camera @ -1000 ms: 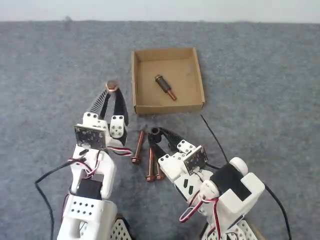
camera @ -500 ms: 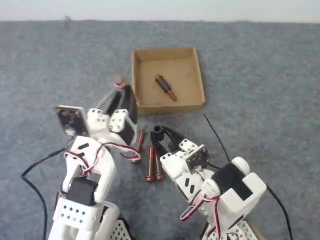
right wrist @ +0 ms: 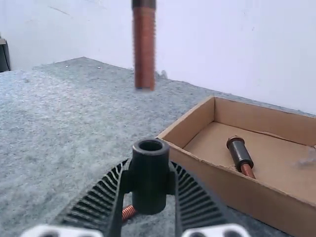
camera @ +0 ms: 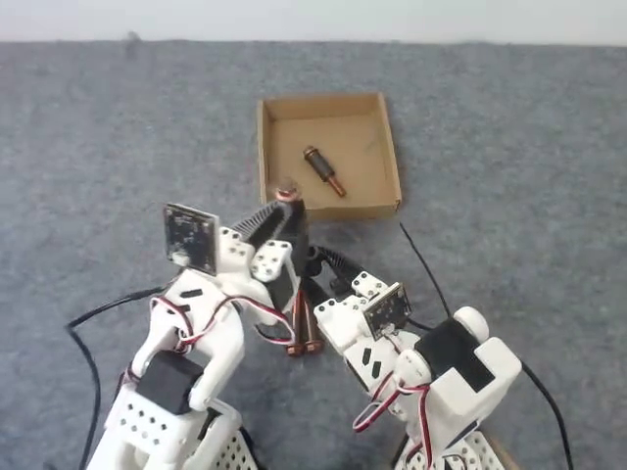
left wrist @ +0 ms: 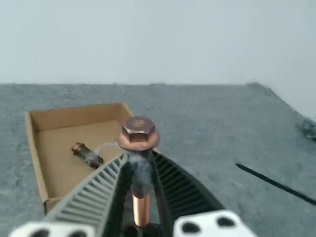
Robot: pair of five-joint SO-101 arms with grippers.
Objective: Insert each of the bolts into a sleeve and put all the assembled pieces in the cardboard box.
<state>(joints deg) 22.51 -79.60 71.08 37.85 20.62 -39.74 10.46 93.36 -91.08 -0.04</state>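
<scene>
My left gripper (left wrist: 139,170) is shut on a copper bolt (left wrist: 138,133), held upright with its hex head on top. In the high view this bolt (camera: 286,192) hangs just in front of the cardboard box (camera: 263,157). The bolt's threaded end (right wrist: 143,47) hangs directly above, and apart from, a black sleeve (right wrist: 149,173). My right gripper (right wrist: 149,170) is shut on that sleeve, holding it upright with its bore facing up. One assembled piece (camera: 323,170) lies inside the box. Loose bolts (camera: 304,331) lie on the mat between the two arms, partly hidden by them.
Grey carpet covers the table. A thin black cable (camera: 416,259) runs over it to the right of my right gripper (camera: 315,266). The box's near wall (right wrist: 237,182) stands close behind the sleeve. Open carpet lies left and right of the box.
My left arm has swung right with the bolt, from beside the box's left wall to above the sleeve. The right arm has barely moved.
</scene>
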